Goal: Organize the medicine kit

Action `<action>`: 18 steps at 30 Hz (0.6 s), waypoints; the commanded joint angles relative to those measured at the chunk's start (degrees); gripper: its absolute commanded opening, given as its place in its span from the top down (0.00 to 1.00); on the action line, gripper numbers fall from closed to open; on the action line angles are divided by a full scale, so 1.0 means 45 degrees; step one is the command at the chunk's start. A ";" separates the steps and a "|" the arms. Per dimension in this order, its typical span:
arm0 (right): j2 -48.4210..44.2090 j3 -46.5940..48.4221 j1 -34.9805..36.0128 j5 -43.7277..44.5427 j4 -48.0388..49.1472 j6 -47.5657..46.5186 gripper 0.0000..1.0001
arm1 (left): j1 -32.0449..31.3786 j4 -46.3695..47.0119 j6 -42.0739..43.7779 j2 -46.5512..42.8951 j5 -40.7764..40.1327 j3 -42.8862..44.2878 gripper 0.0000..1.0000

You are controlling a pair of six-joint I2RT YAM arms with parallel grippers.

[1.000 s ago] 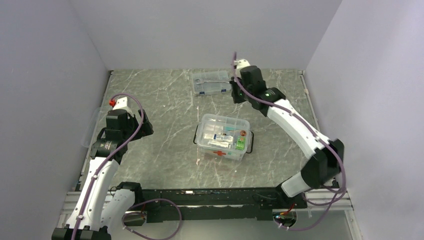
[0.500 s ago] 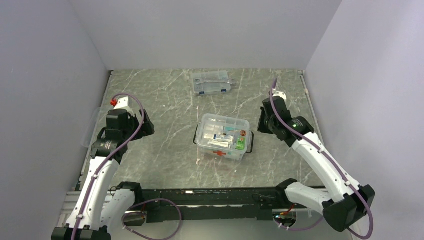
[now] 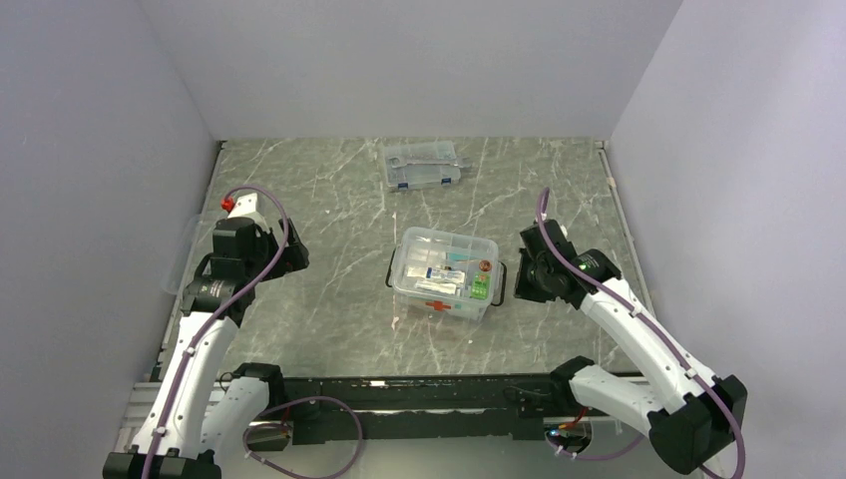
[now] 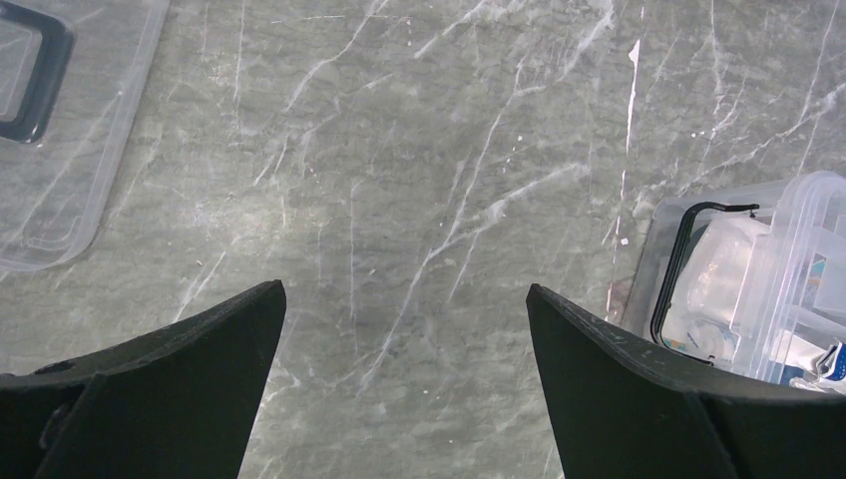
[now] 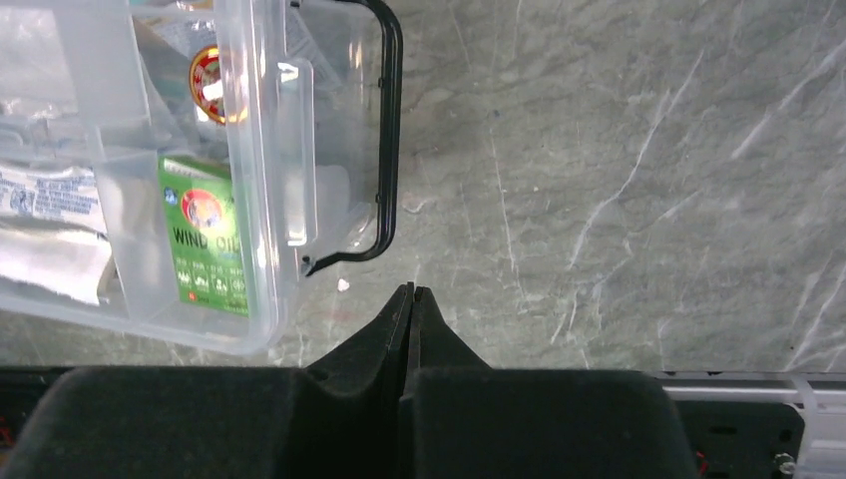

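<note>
Grey-veined marble covers the desk [image 3: 329,210], and the medicine kit [image 3: 444,271] sits near its middle, a little toward the near edge. The kit is open at the top, so both arms can reach its compartments. Its clear lid [image 4: 90,150], with a black handle, lies flat against the desk's left edge. I take that as parking it out of the working area until the sorting is done. A flat case [image 3: 422,165] with blue latches rests close to the far edge, well apart from the kit and seemingly not part of this job.

The left claw [image 4: 401,291] hangs over bare marble between the lid and the kit. Its jaws are spread wide and hold nothing, which suits either a grab at the lid or steadying the box. The right claw [image 5: 411,291] is just beside the kit's right end with its jaws pressed together and empty. That looks like a pose for nudging or poking, not for gripping.

A black clasp [image 5: 387,140] hangs swung out from the kit's right end, unlatched, so nothing blocks the rim. Inside the nearest compartment a green packet [image 5: 205,235] stands against the wall, and a round bottle [image 5: 211,85] with a red-and-gold top lies in the compartment beyond it. Most items seem to be in place already, so closing the kit may be what remains.
</note>
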 commanded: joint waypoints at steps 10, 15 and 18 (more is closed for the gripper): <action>0.3469 0.1591 -0.0045 0.1221 0.3088 0.0029 1.00 | -0.0351 0.0424 0.0343 -0.0371 -0.0313 -0.0108 0.01; 0.4582 0.2305 -0.0085 0.0989 0.3570 -0.0444 1.00 | -0.0412 0.0405 0.0363 -0.0385 -0.0353 -0.0092 0.01; 0.5113 0.2646 -0.0077 0.0243 0.3892 -0.0834 1.00 | -0.0413 0.0404 0.0363 -0.0402 -0.0377 -0.0086 0.01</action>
